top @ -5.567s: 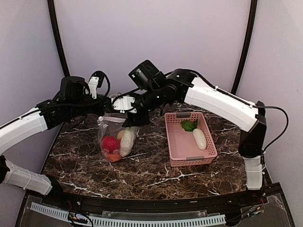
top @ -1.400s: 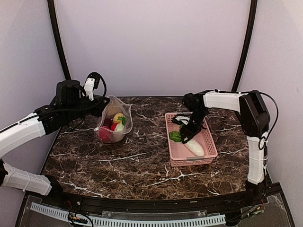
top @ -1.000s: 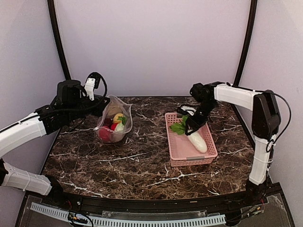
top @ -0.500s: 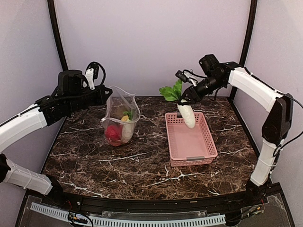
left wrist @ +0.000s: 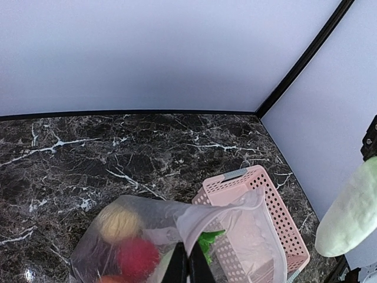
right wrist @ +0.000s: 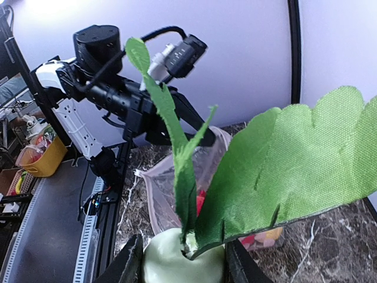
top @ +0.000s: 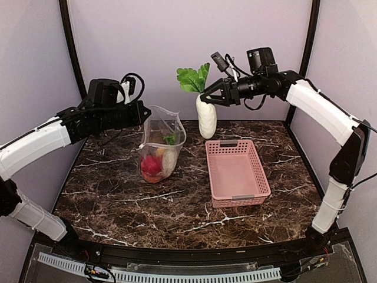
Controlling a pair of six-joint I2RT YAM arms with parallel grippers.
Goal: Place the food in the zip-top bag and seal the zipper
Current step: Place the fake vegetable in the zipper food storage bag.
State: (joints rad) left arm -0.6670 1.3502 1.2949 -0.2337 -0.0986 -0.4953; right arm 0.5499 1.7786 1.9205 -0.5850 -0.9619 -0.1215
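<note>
You've got the pink basket [top: 237, 174] at roughly 3 o'clock on the dark marble table [top: 147, 206], long side running 12 to 6, grey tab [top: 239, 198] on its near rim. Lilac backdrop [top: 177, 47] at 12.

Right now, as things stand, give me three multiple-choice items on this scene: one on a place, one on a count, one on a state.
1. The radish in the right gripper is: A) lying in the pink basket; B) held up in the air; C) inside the zip-top bag.
2. Items in the pink basket: A) none; B) one; C) two.
3. The left gripper is: A) open above the basket; B) shut on the bag's edge; C) open, holding nothing.

Answers: 1 B, it hangs from the fingers, clear of the basket. 2 A, only bare pink mesh shows. 3 B, its fingers pinch the bag's rim and hold it up.
</note>
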